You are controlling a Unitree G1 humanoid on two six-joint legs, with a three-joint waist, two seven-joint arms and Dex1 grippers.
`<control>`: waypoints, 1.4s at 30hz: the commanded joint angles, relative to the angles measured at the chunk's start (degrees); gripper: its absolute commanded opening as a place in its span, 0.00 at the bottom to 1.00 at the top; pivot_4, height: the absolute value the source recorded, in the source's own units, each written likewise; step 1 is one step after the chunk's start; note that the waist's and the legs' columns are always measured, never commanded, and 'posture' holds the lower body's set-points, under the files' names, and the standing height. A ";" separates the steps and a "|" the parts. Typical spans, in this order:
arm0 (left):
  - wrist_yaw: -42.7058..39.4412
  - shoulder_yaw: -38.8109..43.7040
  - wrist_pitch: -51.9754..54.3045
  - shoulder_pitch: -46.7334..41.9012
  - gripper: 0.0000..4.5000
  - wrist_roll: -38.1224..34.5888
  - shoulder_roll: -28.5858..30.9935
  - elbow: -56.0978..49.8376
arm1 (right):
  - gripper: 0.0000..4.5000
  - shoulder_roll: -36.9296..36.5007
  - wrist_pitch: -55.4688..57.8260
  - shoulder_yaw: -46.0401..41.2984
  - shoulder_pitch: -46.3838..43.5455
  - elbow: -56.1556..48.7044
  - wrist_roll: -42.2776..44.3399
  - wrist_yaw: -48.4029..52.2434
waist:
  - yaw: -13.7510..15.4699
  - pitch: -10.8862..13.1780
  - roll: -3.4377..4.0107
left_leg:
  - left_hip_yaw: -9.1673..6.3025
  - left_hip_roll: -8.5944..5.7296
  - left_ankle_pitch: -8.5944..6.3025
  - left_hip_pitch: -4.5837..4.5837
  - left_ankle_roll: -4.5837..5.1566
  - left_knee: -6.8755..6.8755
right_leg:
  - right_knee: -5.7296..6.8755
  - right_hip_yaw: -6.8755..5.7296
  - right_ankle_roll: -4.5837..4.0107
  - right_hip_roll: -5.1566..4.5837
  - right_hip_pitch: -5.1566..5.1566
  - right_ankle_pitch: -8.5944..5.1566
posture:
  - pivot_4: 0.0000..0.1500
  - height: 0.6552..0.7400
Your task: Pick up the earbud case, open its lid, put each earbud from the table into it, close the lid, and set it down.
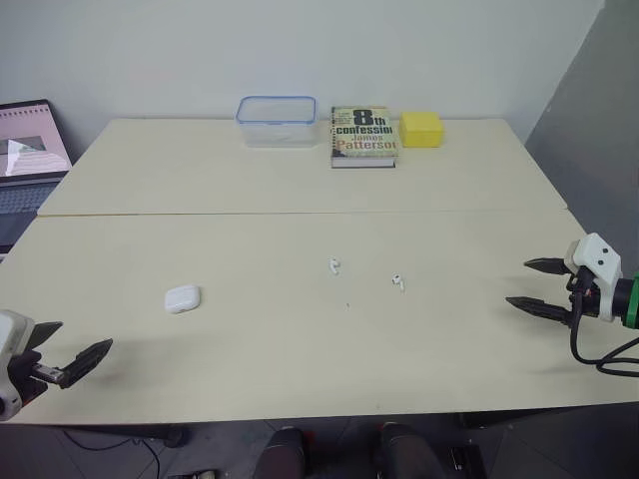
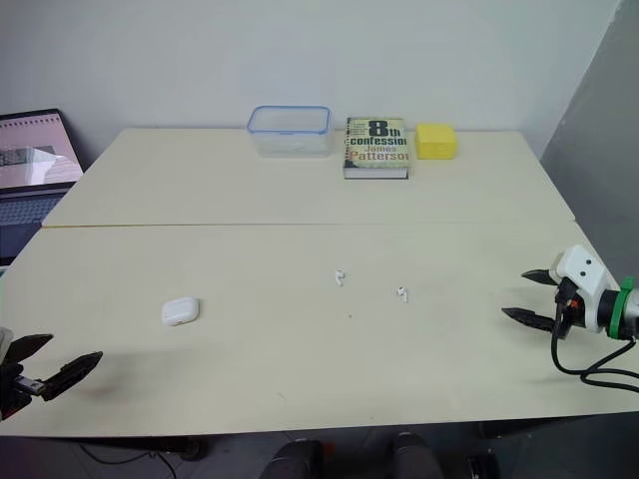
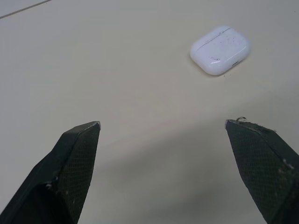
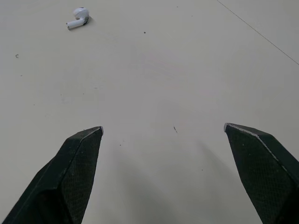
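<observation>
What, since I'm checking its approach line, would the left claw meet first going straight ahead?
Probably the white rounded plastic earbud case, lying closed on the pale table. It sits off the midline of the open left claw, nearer one finger, so that finger may touch it first; depth is unclear.

Two pale wooden tabletops (image 1: 300,180) meet along a straight seam. At the far edge, about 12 o'clock from the centre, stands a clear plastic container (image 1: 277,120) with a blue rim. Just beside it, toward 1 o'clock, lies a James Patterson book (image 1: 363,137), "8th Confession", cover up. A yellow block (image 1: 421,129) sits just beside that. An open laptop (image 1: 28,150) stands off the table at 10 o'clock.
</observation>
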 commanded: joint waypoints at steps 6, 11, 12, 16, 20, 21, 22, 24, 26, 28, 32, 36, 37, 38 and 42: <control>-3.93 0.93 -0.84 -2.88 1.00 -1.13 1.21 0.19 | 0.97 -1.58 -2.78 -0.97 -2.25 2.74 0.63 3.24 | -0.01 0.00 0.00 | 0.01 -0.01 0.00 0.01 0.00 0.00 | 0.00 -0.01 0.00 0.03 0.01 0.00 | 1.00 1.00; -7.69 0.80 -1.13 -4.27 1.00 -2.37 1.19 0.89 | 0.97 -1.70 -1.06 -1.98 -2.40 0.44 2.75 5.03 | -0.01 0.00 0.00 | 0.02 0.00 0.00 0.01 0.00 0.00 | 0.02 -0.01 0.18 0.04 0.00 0.10 | 1.00 1.00; -8.22 0.61 -1.41 -4.26 1.00 -2.24 1.21 0.91 | 0.97 -1.71 -0.74 -2.08 -2.40 -0.24 3.15 5.32 | -0.01 0.00 0.00 | 0.02 0.00 0.00 0.02 0.00 0.00 | 0.02 0.00 0.17 0.03 0.00 0.10 | 1.00 1.00; -9.06 0.06 -0.62 -4.26 1.00 -1.94 1.38 1.29 | 0.97 -1.82 0.41 -1.82 -2.85 -2.72 4.26 6.08 | -0.03 0.00 0.00 | 0.02 0.01 0.00 0.02 0.00 0.00 | 0.02 -0.01 0.17 0.03 0.00 0.10 | 1.00 1.00; -9.97 0.57 1.82 -4.34 1.00 -4.57 0.43 0.38 | 0.97 -1.71 3.27 -1.18 -5.20 -3.78 4.99 6.36 | -0.03 0.00 0.00 | 0.02 0.00 0.00 0.01 0.00 0.00 | 0.01 0.00 0.17 0.03 -0.01 0.10 | 1.00 1.00; -9.15 0.91 2.29 -4.58 1.00 -4.95 -0.21 0.01 | 0.97 -1.66 3.79 -1.02 -5.99 -4.15 5.26 6.64 | -0.03 0.00 0.00 | 0.01 0.01 0.00 0.01 0.00 0.00 | 0.01 -0.01 0.17 0.03 -0.01 0.10 | 1.00 1.00; -8.53 1.14 2.63 -4.72 1.00 -5.27 -0.62 -0.27 | 0.97 -1.63 4.16 -0.92 -6.53 -4.42 5.39 6.86 | -0.03 0.00 0.01 | 0.01 0.01 0.00 0.01 0.00 0.00 | 0.01 0.00 0.17 0.03 -0.01 0.10 | 1.00 1.00; -7.45 1.57 3.71 -4.75 1.00 -6.18 -1.53 -1.06 | 0.97 -1.63 4.62 -0.47 -7.32 -4.84 5.61 7.54 | 0.00 0.00 0.01 | 0.00 0.01 0.00 0.01 0.00 0.00 | 0.01 -0.02 0.18 0.02 0.00 0.10 | 1.00 1.00; -6.84 1.84 4.47 -4.65 1.00 -6.71 -2.12 -1.67 | 0.97 -1.56 4.82 -0.24 -7.74 -5.03 5.65 7.84 | 0.00 0.01 0.00 | 0.00 0.01 0.00 -0.01 0.00 0.00 | 0.00 -0.01 0.24 0.02 -0.01 0.13 | 1.00 1.00; -5.96 2.28 5.26 -3.97 1.00 -7.41 -3.23 -2.86 | 0.97 -1.42 4.74 0.10 -8.28 -4.98 5.68 8.42 | -0.01 0.01 0.00 | -0.02 0.01 0.00 -0.02 0.00 0.00 | 0.00 -0.02 0.30 0.02 -0.01 0.17 | 1.00 1.00; -4.56 2.93 6.67 -3.02 1.00 -8.92 -4.72 -4.48 | 0.97 -1.53 4.71 0.67 -8.56 -4.88 5.83 9.20 | 0.00 0.01 0.00 | -0.01 0.01 0.00 0.00 0.00 0.00 | 0.01 -0.01 0.31 0.00 -0.01 0.18 | 1.00 1.00; -1.19 2.56 8.26 -3.02 1.00 -10.32 -7.47 -6.74 | 0.97 -1.12 3.80 1.13 -9.05 -5.48 5.72 9.48 | 0.01 0.01 0.00 | 0.00 0.00 0.00 -0.01 0.00 0.00 | 0.00 0.01 0.31 0.00 -0.01 0.18 | 1.00 1.00; 0.82 1.62 7.82 -3.48 1.00 -9.50 -8.73 -7.39 | 0.97 -0.81 3.58 1.36 -9.41 -6.05 5.66 9.26 | 0.01 0.01 0.00 | 0.01 0.00 0.00 0.00 0.00 0.00 | 0.00 0.02 0.32 0.00 -0.01 0.18 | 1.00 1.00; 2.69 0.79 7.76 -4.00 1.00 -8.90 -9.84 -7.93 | 0.97 -0.61 3.54 1.60 -9.73 -6.59 5.65 9.13 | 0.01 0.01 0.00 | 0.00 0.01 0.00 0.00 0.00 0.01 | 0.00 0.01 0.33 0.00 -0.01 0.19 | 1.00 1.00; 11.82 -4.63 9.16 -7.49 1.00 -7.92 -16.38 -11.27 | 0.97 0.33 6.44 2.93 -11.91 -11.02 7.15 8.22 | 0.09 0.00 0.00 | -0.01 0.00 0.00 0.03 0.00 0.02 | 0.02 0.02 0.41 0.00 0.03 0.24 | 1.00 1.00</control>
